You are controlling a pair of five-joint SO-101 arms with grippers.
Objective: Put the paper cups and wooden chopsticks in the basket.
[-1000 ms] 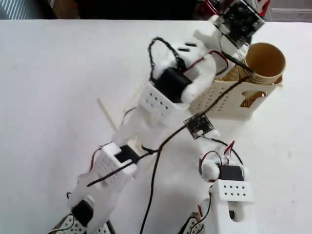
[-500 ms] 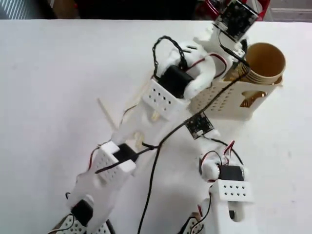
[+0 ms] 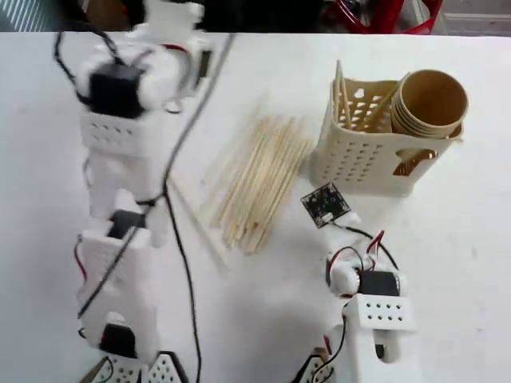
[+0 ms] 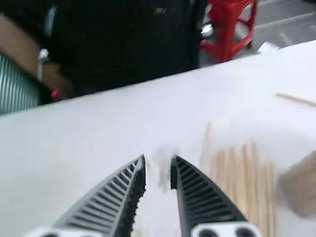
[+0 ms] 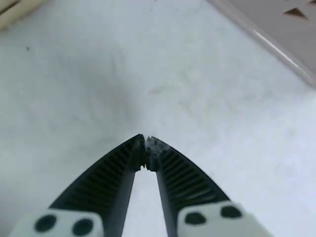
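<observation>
A cream perforated basket stands at the right of the table. It holds a stack of paper cups and a few upright wooden chopsticks. A loose pile of chopsticks lies on the table just left of the basket, blurred in the left wrist view. My left arm is at the far left, well away from the basket; my left gripper is slightly open and holds nothing. My right gripper is shut and empty, just above bare table, with its arm folded in front of the basket.
A single chopstick lies apart, left of the pile. A red stool and a person in dark clothes are beyond the table's far edge. The basket's edge shows at one corner of the right wrist view.
My left arm has pulled back from over the basket and swung to the far left, uncovering the chopstick pile. The right arm has not moved.
</observation>
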